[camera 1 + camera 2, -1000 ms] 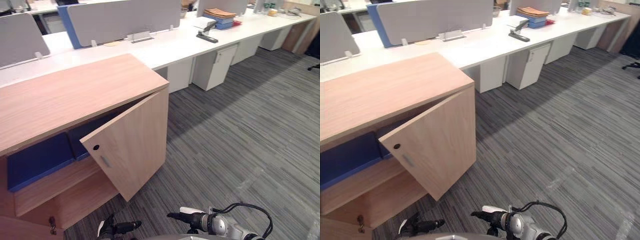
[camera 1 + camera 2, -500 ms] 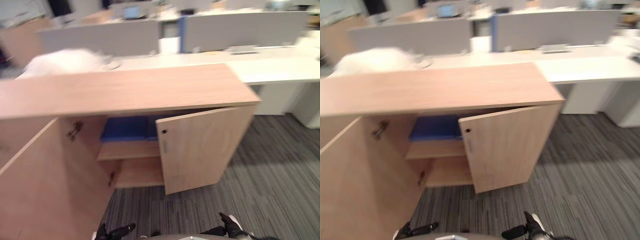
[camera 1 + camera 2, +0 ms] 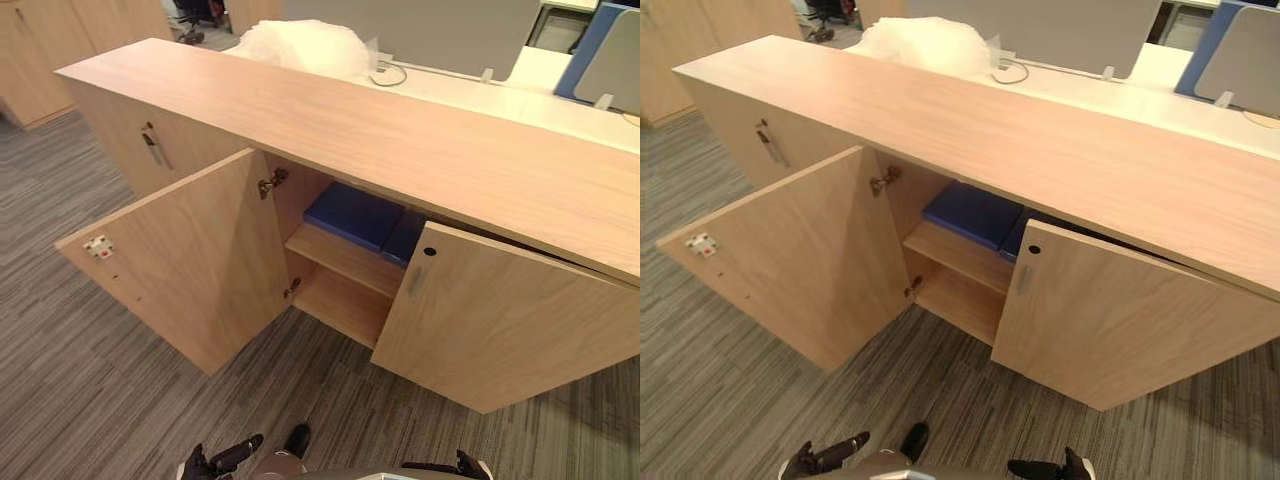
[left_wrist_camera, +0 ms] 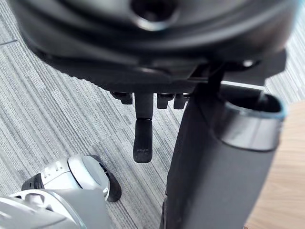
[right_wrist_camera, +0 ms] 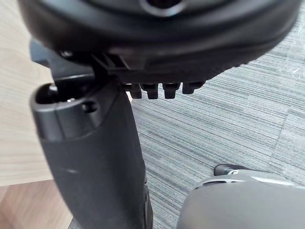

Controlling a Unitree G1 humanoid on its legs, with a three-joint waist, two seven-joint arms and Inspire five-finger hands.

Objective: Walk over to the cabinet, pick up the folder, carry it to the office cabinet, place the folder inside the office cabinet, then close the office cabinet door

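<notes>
Two doors stand open on the office cabinet [image 3: 400, 150]: the left door [image 3: 190, 260] is swung wide out over the grey carpet [image 3: 80, 380], and the right door [image 3: 510, 330] is only partly open. Between them, the blue folder [image 3: 355, 215] lies flat on the upper shelf [image 3: 345, 258] inside the cabinet. A second blue piece [image 3: 405, 240] sits just beside it, partly hidden behind the right door's edge.

Half a second ago the head camera faced the cabinet almost square-on, with the left door cut off at the picture's edge. Now the whole picture has shifted, so the camera has moved. The cabinet runs on a slant, the left door shows entire, and a white bundle of crumpled plastic [image 3: 305, 45] lies behind the cabinet's top. The folder, the shelf and the angle of the right door match the earlier frames.

Both hands hang low at the bottom of the head views, well apart from the cabinet. The left hand [image 3: 215, 463] is loose and grasps nothing, with one finger [image 4: 143, 138] reaching out past the others above the carpet. The right hand [image 3: 1045, 468] is likewise released and empty, its thumb [image 5: 90, 157] standing out beside the row of fingers.
</notes>
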